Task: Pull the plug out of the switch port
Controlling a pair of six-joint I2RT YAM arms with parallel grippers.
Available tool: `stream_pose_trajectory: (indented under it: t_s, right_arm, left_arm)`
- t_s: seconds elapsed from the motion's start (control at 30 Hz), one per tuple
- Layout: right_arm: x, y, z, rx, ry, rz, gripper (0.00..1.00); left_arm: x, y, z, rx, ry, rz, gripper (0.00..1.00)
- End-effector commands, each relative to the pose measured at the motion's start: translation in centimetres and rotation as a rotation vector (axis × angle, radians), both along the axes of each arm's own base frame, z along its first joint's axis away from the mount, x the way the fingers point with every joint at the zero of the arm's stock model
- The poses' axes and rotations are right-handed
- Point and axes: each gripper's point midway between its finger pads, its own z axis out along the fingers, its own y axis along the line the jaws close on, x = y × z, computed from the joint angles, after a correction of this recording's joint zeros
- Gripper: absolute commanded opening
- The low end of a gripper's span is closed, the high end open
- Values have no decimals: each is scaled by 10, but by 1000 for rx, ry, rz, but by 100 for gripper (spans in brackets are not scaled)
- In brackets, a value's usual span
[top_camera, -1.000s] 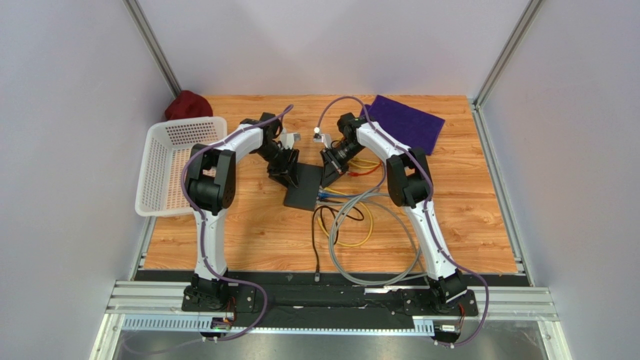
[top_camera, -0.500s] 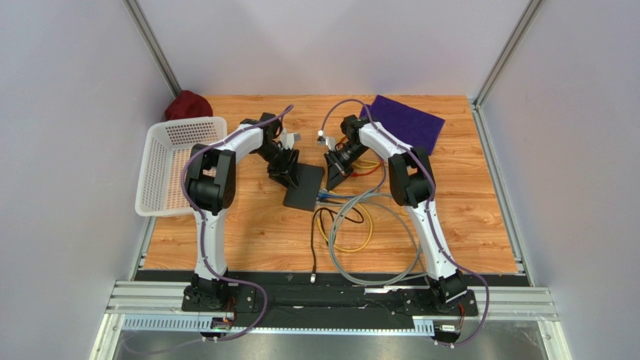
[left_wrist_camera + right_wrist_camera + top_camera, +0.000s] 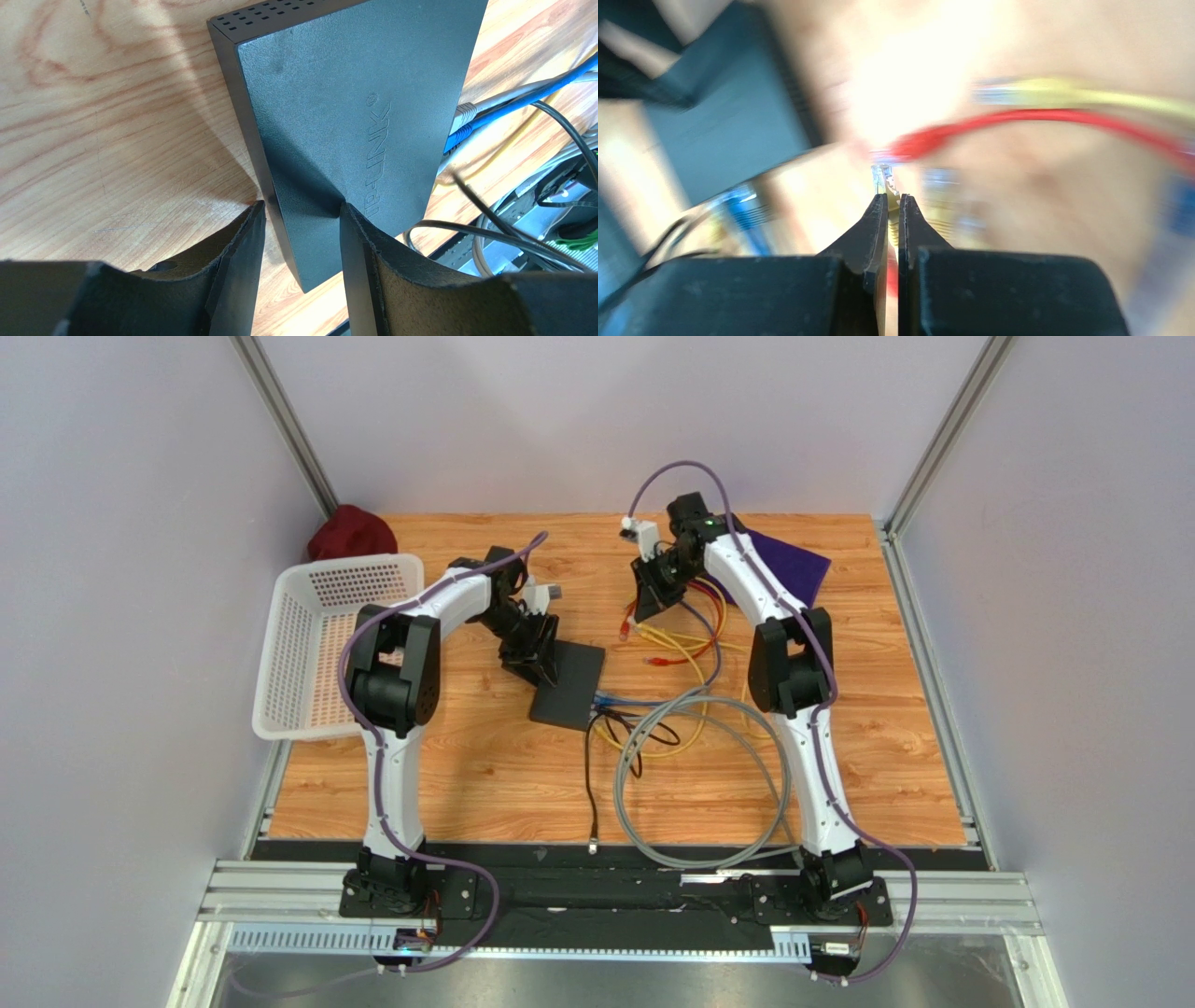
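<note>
Your left claw (image 3: 302, 210) sits half-open astride the switch (image 3: 337, 91) edge; your outstretched right claw (image 3: 892, 199), at 2 o'clock from it, pinches the plug (image 3: 882, 175).

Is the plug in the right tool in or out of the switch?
Out. The right tool pinches a clear plug well apart from the switch; wood shows between them.

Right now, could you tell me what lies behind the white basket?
A dark red cloth lies behind the basket, at the far left corner of the table. The basket's rim covers its near edge, so its full shape cannot be seen.
</note>
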Motion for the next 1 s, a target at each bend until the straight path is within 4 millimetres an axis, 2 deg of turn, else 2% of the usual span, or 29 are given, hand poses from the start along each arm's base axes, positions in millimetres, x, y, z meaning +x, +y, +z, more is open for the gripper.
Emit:
stream_pose_trajectory:
  t_s: [0.0, 0.1, 0.13, 0.17, 0.2, 0.23, 0.27, 0.3, 0.33, 0.37, 0.4, 0.43, 0.5, 0.6, 0.63, 0.83, 0.97]
  right_arm:
    - [61, -16, 53, -37, -312, -128, 6]
    - [50, -13, 60, -8, -251, -167, 36]
    - [43, -11, 74, 5, -255, -163, 44]
    - [30, -12, 66, -6, -213, -157, 46]
    - [23, -13, 69, -9, -213, -149, 48]
    - [14, -15, 90, 6, -238, -142, 48]
    - [4, -16, 95, 13, -231, -127, 47]
    - [-12, -22, 84, -9, -185, -116, 46]
    - [-22, -27, 102, -8, -224, -91, 45]
    - [-29, -34, 100, -30, -220, -92, 45]
    - [-45, -43, 82, -71, -172, -92, 43]
    - [-52, -50, 88, -90, -183, -108, 42]
    - [-70, -70, 63, -172, -114, -144, 36]
    - [-80, -91, 48, -225, -66, -220, 30]
    - [-90, -97, 37, -241, -36, -228, 29]
    - [-99, -107, 5, -308, 24, -245, 21]
    - [-102, -109, -7, -327, 65, -256, 20]
  left_arm:
    - [9, 7, -11, 50, -35, -24, 52]
    - [9, 7, -9, 50, -41, -23, 53]
    - [8, 7, -9, 52, -38, -23, 54]
    - [7, 7, -8, 50, -41, -23, 54]
    - [7, 7, -8, 48, -42, -23, 54]
    - [6, 6, -8, 45, -41, -25, 55]
    - [6, 7, -8, 44, -43, -24, 55]
    - [7, 7, -8, 43, -44, -24, 55]
    - [7, 6, -7, 37, -46, -24, 55]
    - [7, 5, -6, 34, -45, -25, 55]
    - [8, 5, -7, 33, -45, -25, 56]
    - [10, 3, -6, 27, -48, -26, 56]
    - [11, 2, -6, 23, -47, -26, 56]
    - [12, 1, -8, 20, -41, -27, 56]
    - [12, 1, -7, 17, -38, -26, 56]
    - [12, 1, -9, 22, -37, -28, 56]
    - [10, 1, -6, 23, -40, -30, 56]
